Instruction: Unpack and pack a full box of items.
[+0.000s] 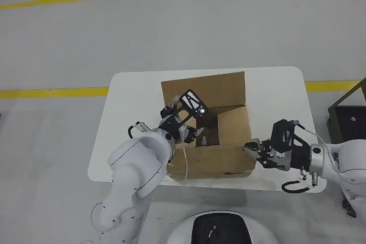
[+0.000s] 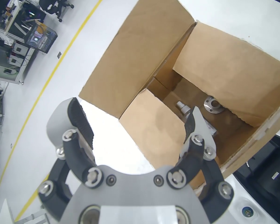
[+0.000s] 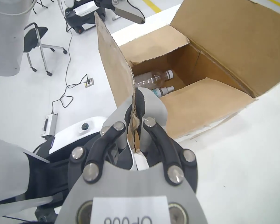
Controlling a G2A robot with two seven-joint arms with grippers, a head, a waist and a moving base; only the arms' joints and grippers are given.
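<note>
Cardboard box point(image 1: 204, 91) sits on the table point(image 1: 280, 91), flaps up, so this looks like early unpacking. Right gripper point(image 3: 136, 99) pinches the near flap point(image 3: 112, 71); left gripper point(image 2: 133, 107) hangs spread wide over the opening. Next, I'd guess, it dips down for the clear bottle point(image 3: 154, 76) inside.

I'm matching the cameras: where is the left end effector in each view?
Top view: left end effector over the box's left side.
Left wrist view: foreground, open, facing into the box.
Right wrist view: far off, beyond the upright flap.
Shared landmark: the box's tall far flap.
</note>
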